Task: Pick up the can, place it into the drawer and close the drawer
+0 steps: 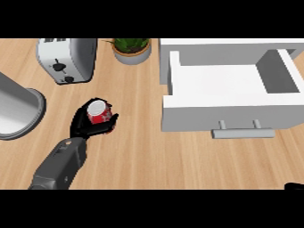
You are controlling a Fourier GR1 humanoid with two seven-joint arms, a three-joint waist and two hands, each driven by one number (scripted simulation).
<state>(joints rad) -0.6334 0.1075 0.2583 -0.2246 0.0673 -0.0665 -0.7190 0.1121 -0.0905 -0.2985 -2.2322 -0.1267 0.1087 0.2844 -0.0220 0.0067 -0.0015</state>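
Note:
A red can with a silver top stands upright on the wooden counter, left of the middle. My left hand comes in from the lower left, its black fingers and thumb curled round the can's sides. To the right is the white drawer, pulled open, its inside bare and its grey handle facing me. The can is well to the left of the drawer's front. Only a sliver of my right hand shows at the lower right corner.
A silver toaster stands at the back left, with a potted plant beside it. A large grey cylinder rises at the far left edge. Bare wood lies between the can and the drawer.

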